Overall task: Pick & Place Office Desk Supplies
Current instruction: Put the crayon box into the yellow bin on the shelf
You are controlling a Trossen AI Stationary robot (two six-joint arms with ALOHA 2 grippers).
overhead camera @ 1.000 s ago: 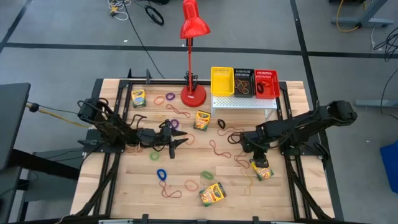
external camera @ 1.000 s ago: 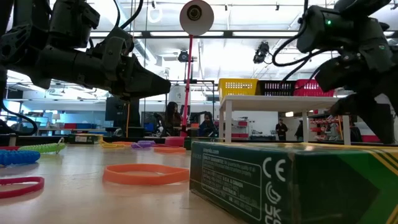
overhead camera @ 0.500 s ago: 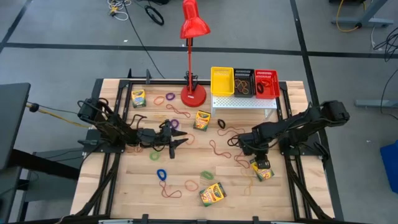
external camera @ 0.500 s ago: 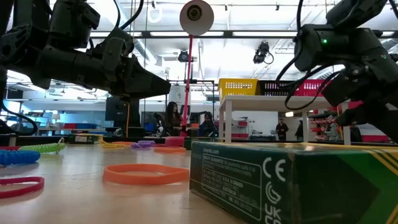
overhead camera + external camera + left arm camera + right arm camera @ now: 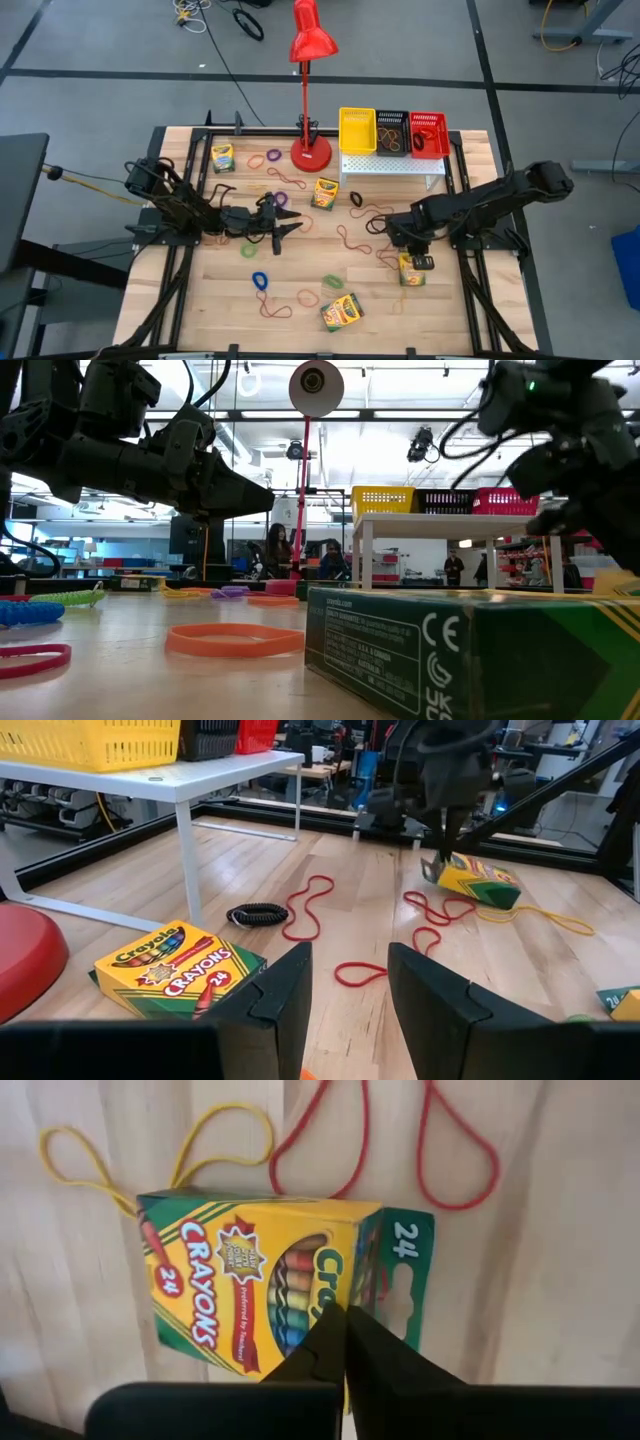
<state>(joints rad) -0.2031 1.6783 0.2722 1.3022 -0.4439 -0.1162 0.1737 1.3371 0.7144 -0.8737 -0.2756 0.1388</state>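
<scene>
A yellow-and-green crayon box (image 5: 410,270) lies at the table's right, its green end flap (image 5: 405,1285) open. My right gripper (image 5: 345,1315) points steeply down over it and is shut on it. In the left wrist view the box (image 5: 478,883) sits tilted under the gripper. My left gripper (image 5: 283,226) hovers open and level at mid-table, with nothing between its fingers. Other crayon boxes (image 5: 325,192) (image 5: 342,312) (image 5: 222,157) and many rubber bands (image 5: 352,241) lie flat on the wood. My right gripper pinches a thin cardboard edge at the crayon box's open end (image 5: 352,1295), beside the green flap, between its two fingers. The fingers come from above, pointing steeply down. The held end (image 5: 432,872) is raised, and the box's other end (image 5: 505,898) rests on the table.
A red desk lamp (image 5: 311,152) stands at the far middle. Beside it a white perforated stand (image 5: 392,163) carries yellow (image 5: 357,130), black (image 5: 391,132) and red (image 5: 429,133) baskets. A black coiled band (image 5: 257,913) and red loops (image 5: 308,908) lie between the arms.
My right gripper has shut on the crayon box's open end. The box has slid a little toward the table's left and turned about under the fingers.
</scene>
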